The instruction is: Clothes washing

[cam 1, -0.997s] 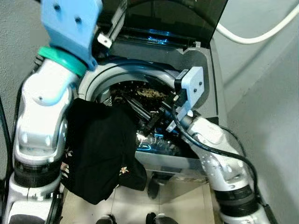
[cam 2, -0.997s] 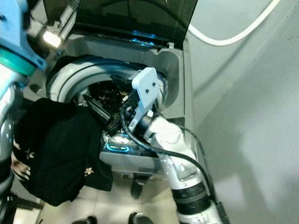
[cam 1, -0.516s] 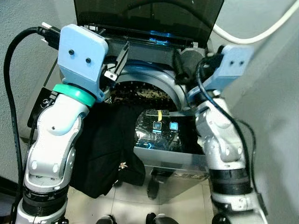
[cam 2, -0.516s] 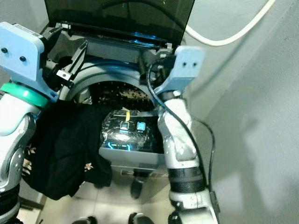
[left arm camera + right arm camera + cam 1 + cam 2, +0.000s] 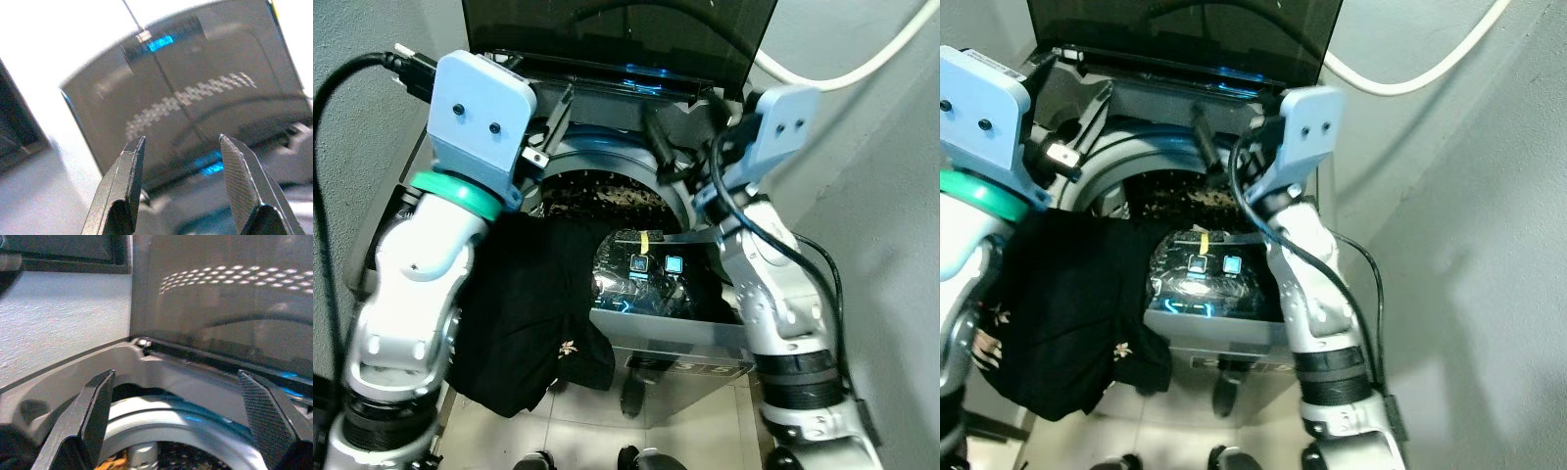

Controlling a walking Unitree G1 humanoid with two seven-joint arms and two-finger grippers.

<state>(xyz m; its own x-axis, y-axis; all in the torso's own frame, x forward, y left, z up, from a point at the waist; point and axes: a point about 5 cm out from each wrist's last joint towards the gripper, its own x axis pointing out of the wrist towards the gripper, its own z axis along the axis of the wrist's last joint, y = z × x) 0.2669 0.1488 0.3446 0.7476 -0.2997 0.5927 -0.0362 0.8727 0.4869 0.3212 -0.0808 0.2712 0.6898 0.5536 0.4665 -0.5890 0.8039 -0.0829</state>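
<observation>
Grey textured walls, pale tiled floor.

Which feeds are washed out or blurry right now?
Left wrist view: wall behind the lid blown out white, lid soft, left gripper fingers sharp. Right wrist view: evenly lit, lid reflects the drum's holes. Eye views: moving arms blurred, dark drum, black garment nearly detailless.

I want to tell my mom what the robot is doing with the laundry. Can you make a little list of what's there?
machine: top-loading washing machine, lid up
drum: open, something speckled lies inside
garment: black garment draped over the front rim, hanging down outside
left end effector: open, raised toward the lid
right end effector: open, above the drum's back rim
panel: lit blue buttons
</observation>
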